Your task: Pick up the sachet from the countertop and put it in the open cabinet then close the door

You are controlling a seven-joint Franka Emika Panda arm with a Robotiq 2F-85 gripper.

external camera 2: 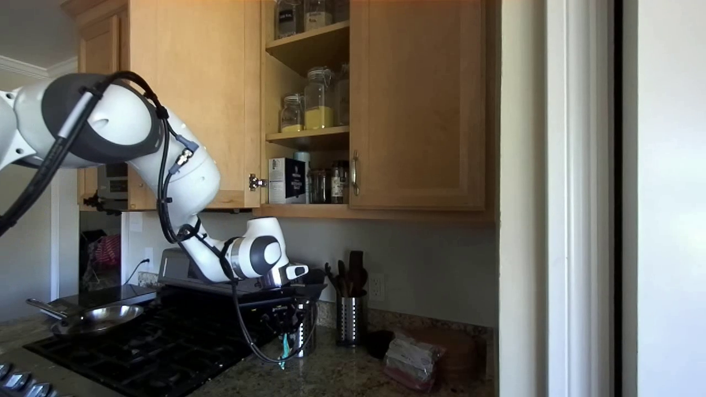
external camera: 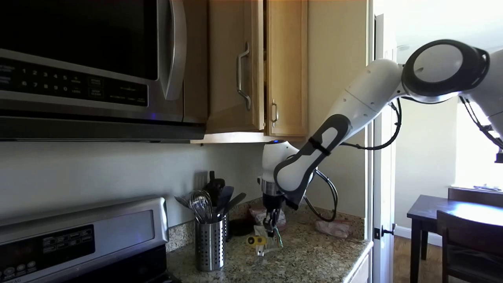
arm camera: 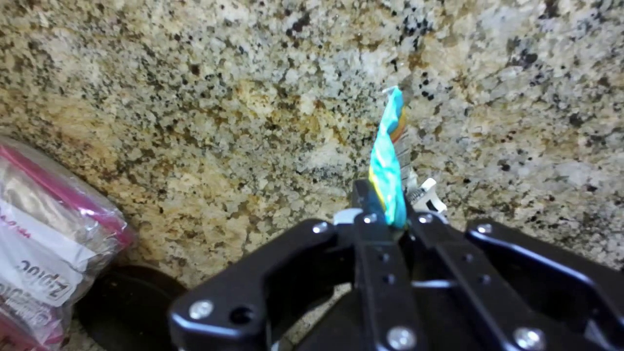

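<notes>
Black end effector [arm camera: 388, 202] pinches crinkly turq sachet [arm camera: 387, 158] abv mottled countertop [arm camera: 219, 122].

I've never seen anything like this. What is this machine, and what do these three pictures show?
The big white, jointed thing is a robot arm, steered by a person. Its black end effector works like a hand, and it is closed on a small sachet with a turquoise edge. Two pictures come from cameras outside the robot; the close-up comes from a camera on its wrist, looking down at the speckled countertop. A steel utensil holder stands on it, and a filled plastic bag lies there too. Above, the open cabinet holds jars.
</notes>
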